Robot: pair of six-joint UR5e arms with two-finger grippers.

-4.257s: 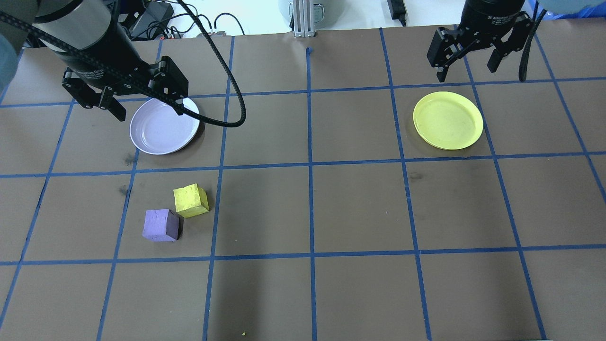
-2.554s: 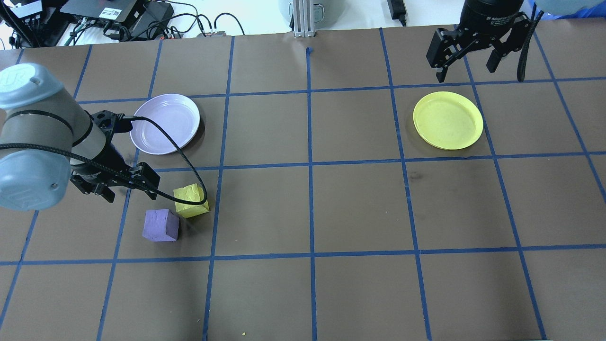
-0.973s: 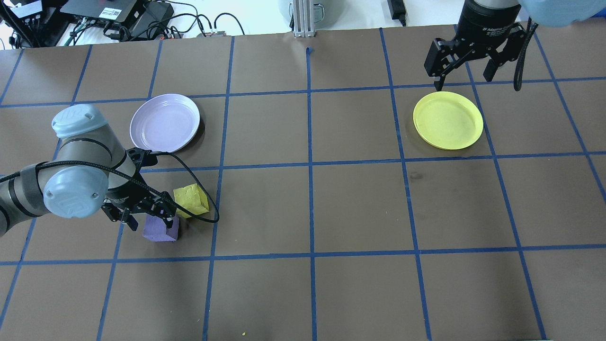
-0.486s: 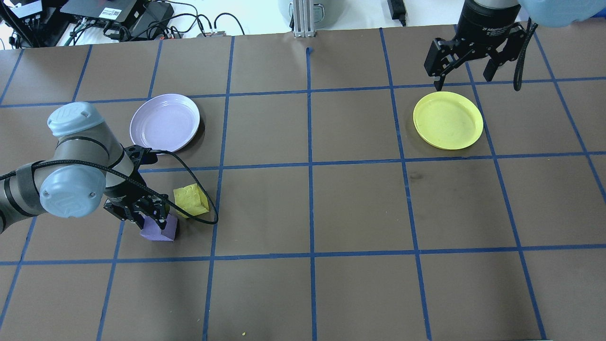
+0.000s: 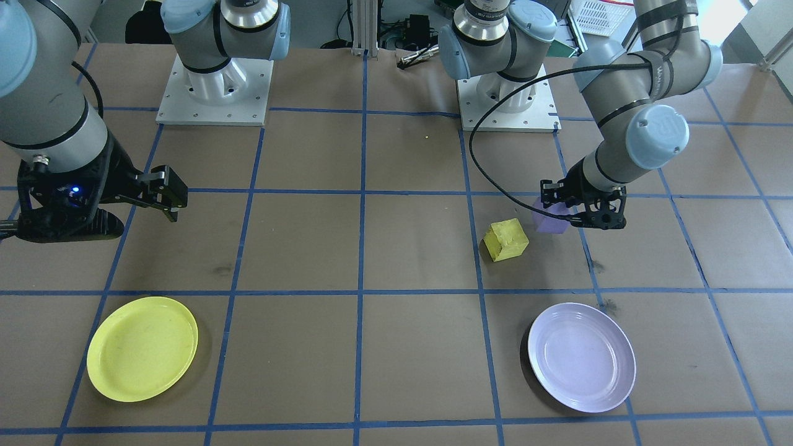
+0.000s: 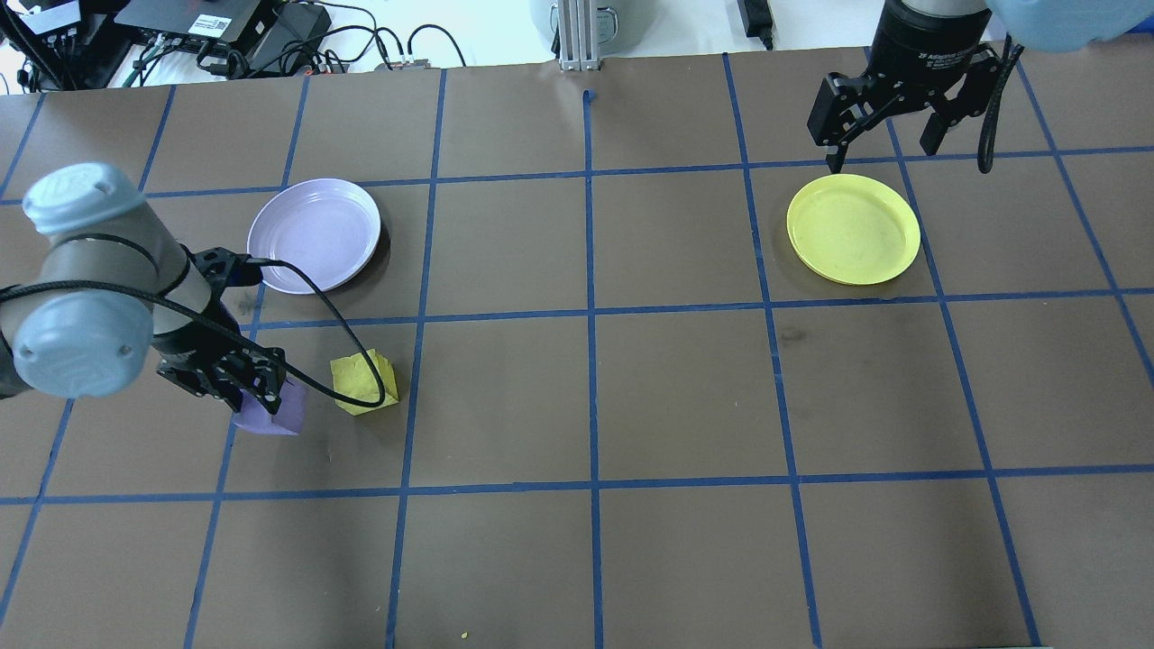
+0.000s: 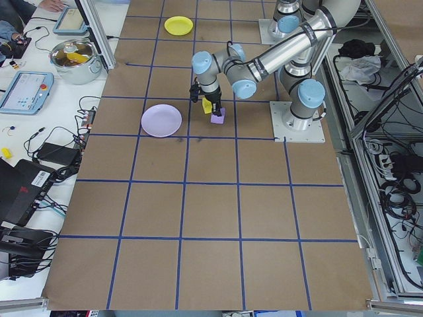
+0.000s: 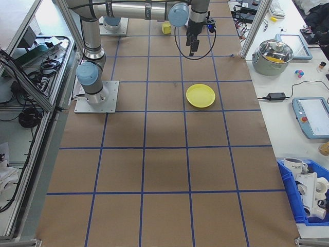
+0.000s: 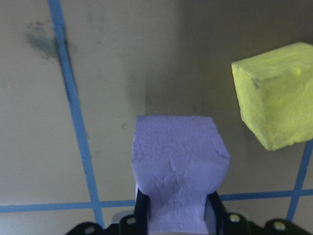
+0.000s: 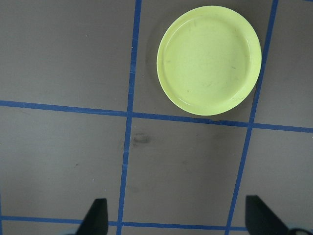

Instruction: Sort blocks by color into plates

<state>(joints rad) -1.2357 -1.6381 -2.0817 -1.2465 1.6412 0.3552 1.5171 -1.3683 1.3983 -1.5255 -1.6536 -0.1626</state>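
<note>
From where I am standing, the brown table (image 6: 685, 397) with its blue tape grid is carrying 2 plates, and both are sitting empty, so none of the sorting is finished yet. The lavender plate (image 6: 314, 234) is lying on the robot's left side and the yellow plate (image 6: 853, 228) well apart from it on the right.

The left arm (image 6: 99, 288) is reaching over the 2 blocks, and its left gripper (image 6: 236, 386) is clamping the purple block (image 6: 269, 416) between its fingers (image 9: 213, 215); the wrist view is showing the foam pinched in at the base. In the front view the purple block is looking lifted a little off the paper, though I cannot be sure it is fully clear. It is sitting near the lavender plate, not over it.

The right gripper (image 6: 888, 113) is hanging above the far edge of the yellow plate with its jaws spread wide and nothing in them.

The yellow block (image 6: 363, 383) is resting on the table just beside the purple one, not touching it as far as the wrist camera shows.

By my reckoning, step 1 of 2 is under way: the purple block is being picked up and is needing a short carry to the lavender plate. The yellow block is remaining untouched, and it is facing a long trip across to the yellow plate.
</note>
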